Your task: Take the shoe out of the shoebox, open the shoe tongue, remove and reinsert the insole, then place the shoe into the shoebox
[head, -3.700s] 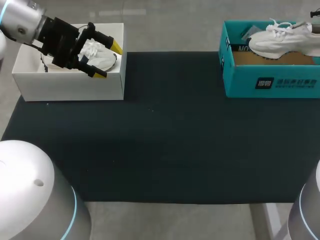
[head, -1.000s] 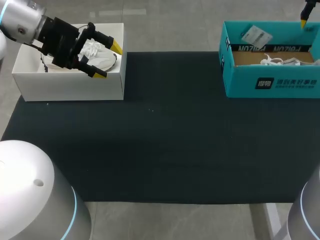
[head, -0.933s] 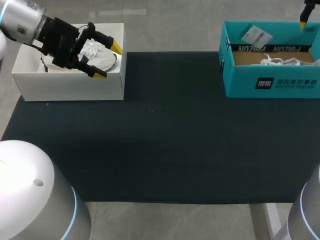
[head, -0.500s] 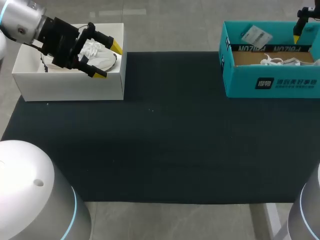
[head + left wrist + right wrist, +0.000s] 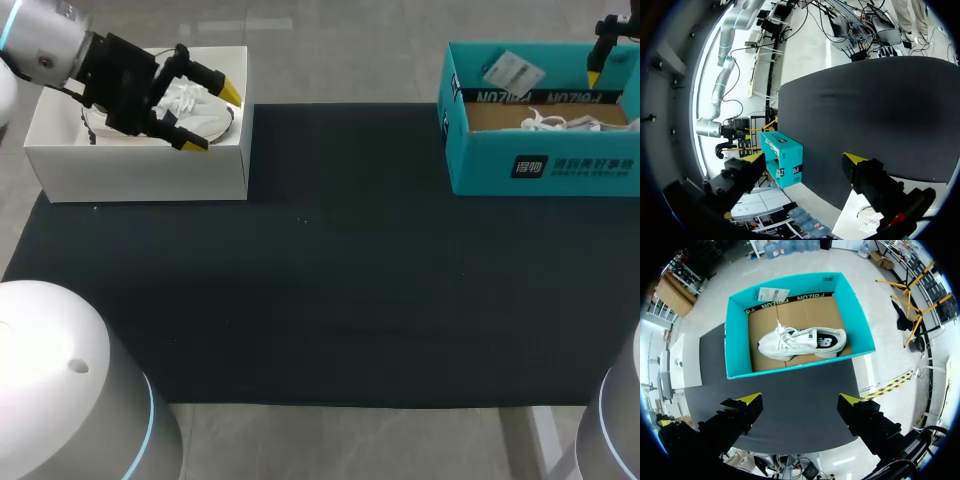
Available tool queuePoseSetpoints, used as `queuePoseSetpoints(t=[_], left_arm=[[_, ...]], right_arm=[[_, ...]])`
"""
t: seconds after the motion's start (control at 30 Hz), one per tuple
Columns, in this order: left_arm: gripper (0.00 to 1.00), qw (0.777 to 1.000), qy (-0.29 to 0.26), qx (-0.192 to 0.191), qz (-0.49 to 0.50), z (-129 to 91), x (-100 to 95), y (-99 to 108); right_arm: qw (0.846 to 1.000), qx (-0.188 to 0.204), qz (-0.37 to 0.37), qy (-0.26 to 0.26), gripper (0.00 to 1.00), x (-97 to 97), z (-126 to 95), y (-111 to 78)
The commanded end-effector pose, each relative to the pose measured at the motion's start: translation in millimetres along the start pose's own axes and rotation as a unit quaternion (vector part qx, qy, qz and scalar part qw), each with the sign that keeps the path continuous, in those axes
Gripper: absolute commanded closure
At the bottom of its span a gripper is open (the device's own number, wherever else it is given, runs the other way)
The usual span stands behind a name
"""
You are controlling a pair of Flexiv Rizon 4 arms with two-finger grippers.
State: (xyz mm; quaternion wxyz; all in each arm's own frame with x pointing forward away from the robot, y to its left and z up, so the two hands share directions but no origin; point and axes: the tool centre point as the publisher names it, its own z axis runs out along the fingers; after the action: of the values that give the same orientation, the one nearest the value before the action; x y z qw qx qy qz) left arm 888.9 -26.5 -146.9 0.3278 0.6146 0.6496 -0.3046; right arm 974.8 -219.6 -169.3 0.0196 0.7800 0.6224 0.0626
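Observation:
A white shoe (image 5: 802,342) stands upright on the cardboard floor of the teal shoebox (image 5: 735,335), ahead of my right gripper (image 5: 800,400). That gripper hangs open high above the box and holds nothing. In the head view only its laces (image 5: 560,122) show over the teal shoebox's (image 5: 540,165) front wall, with one right fingertip (image 5: 594,75) above the back right corner. At the back left, my left gripper (image 5: 214,119) stands open over a white box (image 5: 140,175) holding another white shoe (image 5: 195,108). The left gripper (image 5: 805,158) points across the mat with nothing between its fingers.
A black mat (image 5: 320,260) covers the table between the two boxes. A white paper tag (image 5: 512,70) lies against the teal box's back wall. The white box's corner (image 5: 865,220) sits under the left fingers. The teal box (image 5: 785,162) shows far across the mat.
The shoe, earlier propped high on the teal box, now stands inside it. Over the last second the right fingertip has dropped slightly toward the box. The left arm has barely shifted.

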Motion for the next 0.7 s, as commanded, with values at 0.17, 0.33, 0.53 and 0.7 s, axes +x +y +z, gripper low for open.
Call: queuePoseSetpoints(t=[0.17, 0.33, 0.53, 0.7], left_arm=[[0.00, 0.993, 0.096, 0.002, 0.070, -37, 21.7, 29], [0.00, 0.986, 0.143, -0.017, 0.084, -44, 30.0, 37], [0.00, 0.960, 0.251, -0.085, 0.090, -48, 55.6, 54], [0.00, 0.947, 0.281, -0.144, 0.051, -61, 74.0, 75]], right_arm=[[1.000, -0.001, 0.000, 0.001, 0.00, -0.6, 0, -0.3], [1.000, -0.001, 0.000, 0.001, 0.00, -0.6, 0, -0.3], [1.000, -0.001, 0.000, 0.001, 0.00, -0.6, 0, -0.3], [1.000, -0.001, 0.000, 0.001, 0.00, -0.6, 0, -0.3]])
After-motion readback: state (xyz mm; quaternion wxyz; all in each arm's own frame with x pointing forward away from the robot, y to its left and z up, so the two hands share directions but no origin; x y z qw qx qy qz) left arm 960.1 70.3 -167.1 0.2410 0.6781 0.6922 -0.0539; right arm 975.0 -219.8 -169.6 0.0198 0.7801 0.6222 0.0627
